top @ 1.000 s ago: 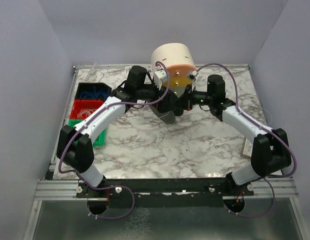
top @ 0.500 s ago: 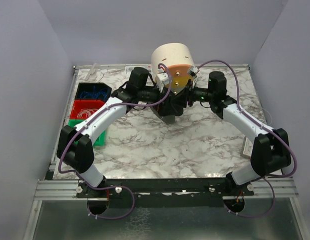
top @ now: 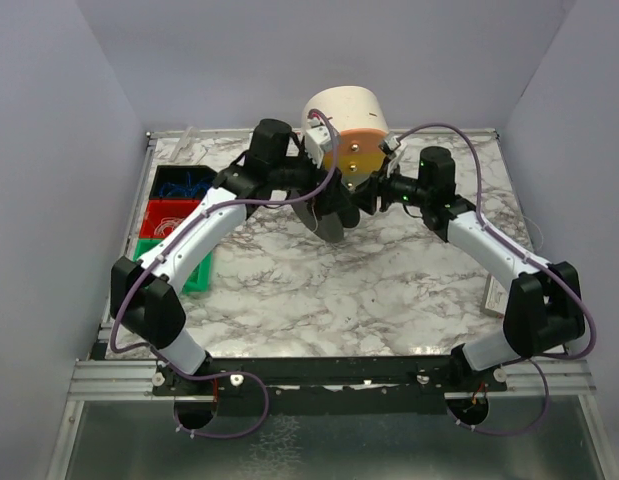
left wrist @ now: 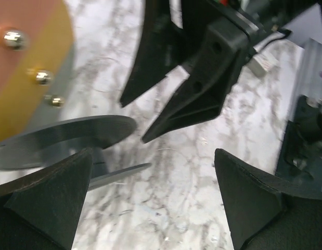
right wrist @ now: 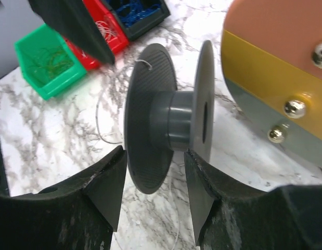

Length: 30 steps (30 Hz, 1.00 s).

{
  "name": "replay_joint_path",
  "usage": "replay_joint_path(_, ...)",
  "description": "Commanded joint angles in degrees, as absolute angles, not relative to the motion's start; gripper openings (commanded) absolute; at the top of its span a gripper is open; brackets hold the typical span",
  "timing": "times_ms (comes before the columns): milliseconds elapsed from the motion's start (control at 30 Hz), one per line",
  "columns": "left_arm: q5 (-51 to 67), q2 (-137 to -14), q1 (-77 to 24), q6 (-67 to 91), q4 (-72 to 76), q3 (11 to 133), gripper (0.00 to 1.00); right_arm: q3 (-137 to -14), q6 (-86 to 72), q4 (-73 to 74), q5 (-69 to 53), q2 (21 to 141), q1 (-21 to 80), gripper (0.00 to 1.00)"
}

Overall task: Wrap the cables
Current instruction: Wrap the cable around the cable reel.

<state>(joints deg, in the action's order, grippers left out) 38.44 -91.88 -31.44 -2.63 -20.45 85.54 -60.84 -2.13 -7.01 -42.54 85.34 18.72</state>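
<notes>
A dark grey spool point(right wrist: 155, 122) stands with its flanges upright in front of the orange-faced drum point(top: 347, 125). My right gripper point(right wrist: 154, 156) is open, and the lower rim of the spool's near flange sits between its fingers point(right wrist: 106, 185) without being clamped. A thin pale cable point(right wrist: 100, 122) curls on the marble beside the spool, with one end poking up at the flange rim point(right wrist: 143, 63). My left gripper point(left wrist: 153, 156) is wide open over bare marble. It holds nothing, and the spool flange point(left wrist: 67, 136) lies to its left. A faint cable strand point(left wrist: 174, 150) shows on the table there.
The cream drum with orange and yellow face point(right wrist: 275, 67) and metal studs stands just behind the spool. Green point(right wrist: 46, 62), red point(right wrist: 106, 31) and blue point(right wrist: 137, 13) bins of wire bits sit at the table's left edge point(top: 139, 215). The two grippers are crowded close together.
My right gripper has gone from shut to open around the spool's flange. The left arm has moved up a little, staying wide open.
</notes>
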Motion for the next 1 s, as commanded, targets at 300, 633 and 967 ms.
replay_joint_path(300, 9.4, -96.6, -18.9, 7.4, -30.2, 89.7, 0.99, -62.6, 3.9, -11.5, -36.2, 90.9, 18.3, 0.55)
replay_joint_path(633, 22.5, -103.4, -15.5, 16.6, -29.1, 88.6, 0.99, -62.9, 7.1, -11.0, -40.1, 95.3, 18.3, 0.55)
replay_joint_path(967, 23.9, -107.1, -15.3, 17.7, -28.7, 91.3, 0.99, -62.5, 7.2, -9.2, -52.4, 96.2, 18.4, 0.54)
